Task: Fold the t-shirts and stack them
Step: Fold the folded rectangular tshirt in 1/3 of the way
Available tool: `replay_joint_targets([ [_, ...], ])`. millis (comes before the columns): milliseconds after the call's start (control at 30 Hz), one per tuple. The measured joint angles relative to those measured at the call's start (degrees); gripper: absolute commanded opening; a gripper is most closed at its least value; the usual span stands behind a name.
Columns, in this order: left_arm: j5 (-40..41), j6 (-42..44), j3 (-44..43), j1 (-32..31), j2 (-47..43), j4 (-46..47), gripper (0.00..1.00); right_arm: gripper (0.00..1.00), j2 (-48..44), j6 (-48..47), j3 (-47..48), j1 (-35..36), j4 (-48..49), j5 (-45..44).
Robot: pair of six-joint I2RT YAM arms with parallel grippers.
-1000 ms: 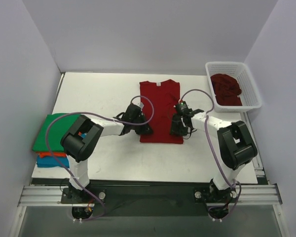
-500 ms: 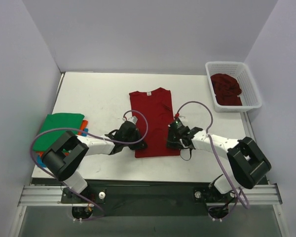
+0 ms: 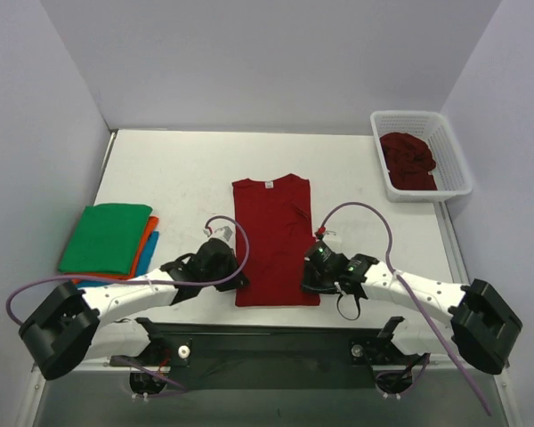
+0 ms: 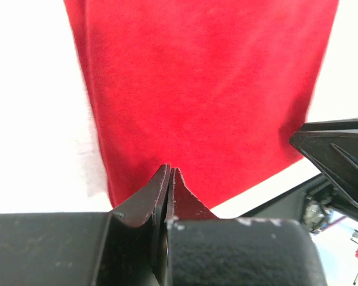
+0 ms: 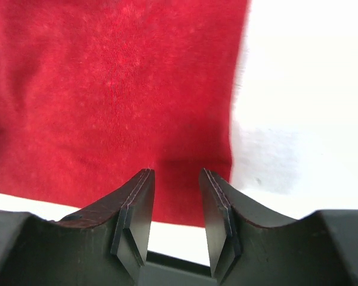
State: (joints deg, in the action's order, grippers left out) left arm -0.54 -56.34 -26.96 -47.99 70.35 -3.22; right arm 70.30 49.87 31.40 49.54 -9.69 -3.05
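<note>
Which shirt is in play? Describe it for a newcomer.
On the white table, look centre, near edge. The dark red t-shirt lies spread flat there, white neck label farthest away. The stack at left is folded and the other red shirt sits crumpled in the basket.

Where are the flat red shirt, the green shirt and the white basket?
flat red shirt [image 3: 271, 240], top view, its middle
green shirt [image 3: 105, 237], top view, its middle
white basket [image 3: 457, 156], top view, right rim

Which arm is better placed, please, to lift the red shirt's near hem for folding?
Right: the left pincer is shut on nothing, over the red shirt near its near hem; the right pincer stands open over that hem, gripping nothing.
</note>
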Motion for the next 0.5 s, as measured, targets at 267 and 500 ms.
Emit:
replay_joint_targets([
  [267,-0.68,3.72,-9.64,2.71,1.46,-3.06,0.00,0.30,-1.38,-3.02,9.70,-4.48,-5.33,-2.62],
  [500,-4.70,6.25,-14.91,8.52,13.68,0.07,0.00,0.26,12.46,-7.74,23.63,-6.01,-4.72,-3.13],
])
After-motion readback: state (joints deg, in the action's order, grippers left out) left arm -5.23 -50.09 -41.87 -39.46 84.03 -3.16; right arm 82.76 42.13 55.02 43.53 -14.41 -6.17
